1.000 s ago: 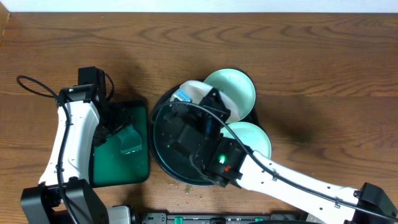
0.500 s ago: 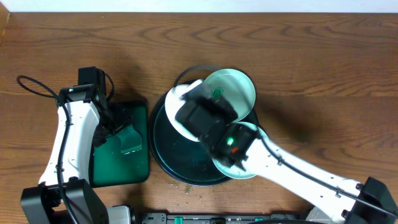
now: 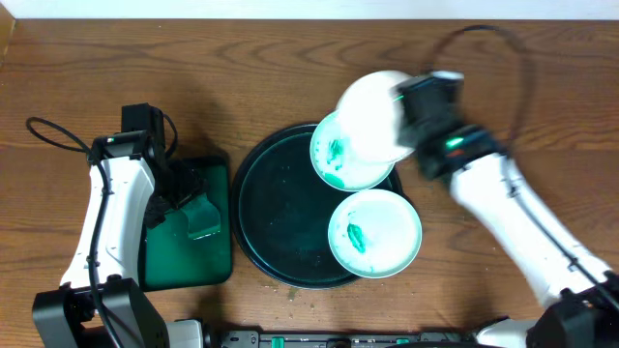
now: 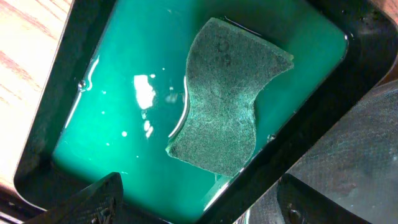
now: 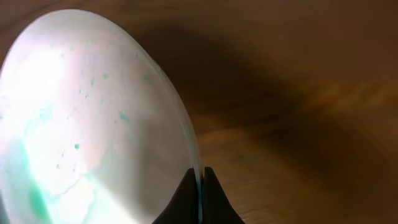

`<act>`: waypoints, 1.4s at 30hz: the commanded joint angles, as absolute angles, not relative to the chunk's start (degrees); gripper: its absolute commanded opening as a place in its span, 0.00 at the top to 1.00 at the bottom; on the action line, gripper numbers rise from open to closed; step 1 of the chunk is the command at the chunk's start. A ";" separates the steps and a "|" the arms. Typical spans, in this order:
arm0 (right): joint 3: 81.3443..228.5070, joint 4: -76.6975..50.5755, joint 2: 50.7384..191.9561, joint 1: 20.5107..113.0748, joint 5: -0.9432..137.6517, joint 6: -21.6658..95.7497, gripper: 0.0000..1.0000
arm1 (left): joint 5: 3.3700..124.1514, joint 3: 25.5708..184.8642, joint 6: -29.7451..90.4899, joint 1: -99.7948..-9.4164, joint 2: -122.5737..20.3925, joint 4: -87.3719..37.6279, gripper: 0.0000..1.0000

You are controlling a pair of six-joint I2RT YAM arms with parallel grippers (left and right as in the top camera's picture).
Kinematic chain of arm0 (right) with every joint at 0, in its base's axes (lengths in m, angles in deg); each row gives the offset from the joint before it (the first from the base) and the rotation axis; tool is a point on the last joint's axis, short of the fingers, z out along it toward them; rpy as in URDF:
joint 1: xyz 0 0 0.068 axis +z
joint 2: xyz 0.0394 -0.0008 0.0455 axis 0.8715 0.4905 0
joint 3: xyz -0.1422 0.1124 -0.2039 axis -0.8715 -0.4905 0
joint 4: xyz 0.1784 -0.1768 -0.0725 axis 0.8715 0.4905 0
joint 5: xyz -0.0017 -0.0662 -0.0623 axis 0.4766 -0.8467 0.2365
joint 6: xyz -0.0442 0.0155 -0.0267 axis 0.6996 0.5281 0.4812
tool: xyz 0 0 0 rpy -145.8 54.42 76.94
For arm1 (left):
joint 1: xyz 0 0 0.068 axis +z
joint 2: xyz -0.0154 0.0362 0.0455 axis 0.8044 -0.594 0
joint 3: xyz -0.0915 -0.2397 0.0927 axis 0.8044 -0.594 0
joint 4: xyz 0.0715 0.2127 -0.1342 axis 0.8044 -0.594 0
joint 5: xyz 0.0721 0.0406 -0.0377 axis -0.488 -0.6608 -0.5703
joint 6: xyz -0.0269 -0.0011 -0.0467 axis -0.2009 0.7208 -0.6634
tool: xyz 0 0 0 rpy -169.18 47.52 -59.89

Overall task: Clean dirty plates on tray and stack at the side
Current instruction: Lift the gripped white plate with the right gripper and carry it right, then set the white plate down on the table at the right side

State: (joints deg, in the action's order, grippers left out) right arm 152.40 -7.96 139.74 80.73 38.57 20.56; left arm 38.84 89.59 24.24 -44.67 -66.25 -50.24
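Nearest the robot, a round white teal-tinted plate (image 3: pixel 375 232) with a green smear lies on the near right part of the large round black-green tray (image 3: pixel 276 217), overhanging its raised rim. Open dark surface shows across the tray's left half. To the left, the small green rectangular tray (image 3: pixel 184 266) holds green liquid and a dark green scouring pad (image 4: pixel 227 102) lying toward one corner. The left claw (image 4: pixel 196 202) hangs over it with its jaws spread wide, gripping nothing. Farther back, a second smeared plate (image 3: pixel 334 159) sits at the round tray's far right rim. The right claw (image 5: pixel 200 186) is pinched tight on the edge of a third plate (image 5: pixel 93 124), held up tilted above the second and partly covering it. Overhead, motion blur smears both it and the claw. Beyond, the brown wooden desk (image 3: pixel 116 68) stretches to a pale strip at its far edge. The frame cuts off the right arm at its base.
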 commanded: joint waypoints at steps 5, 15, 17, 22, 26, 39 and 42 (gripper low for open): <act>153.38 -6.01 138.25 57.69 51.60 17.31 0.99 | 38.54 89.41 24.50 -44.63 -66.25 -50.37 0.20; 153.12 -3.85 149.07 40.09 54.79 20.15 0.99 | 38.54 89.41 24.33 -44.63 -66.25 -50.17 0.20; 153.12 -3.87 152.64 38.94 54.77 20.15 0.99 | 38.54 89.41 24.33 -44.63 -66.25 -50.17 0.20; 153.12 -4.88 159.56 37.95 54.73 20.15 0.99 | 38.54 89.41 24.33 -44.63 -66.25 -50.17 0.20; 153.19 -4.59 160.26 38.02 54.84 20.15 0.95 | 38.56 89.41 24.33 -44.63 -66.25 -50.19 0.20; 153.56 -1.05 138.21 39.53 62.88 30.09 0.22 | 38.56 89.44 24.33 -44.63 -66.25 -50.19 0.20; 153.56 -1.51 134.04 42.19 73.22 41.06 0.17 | 38.54 89.41 24.33 -44.63 -66.23 -50.17 0.20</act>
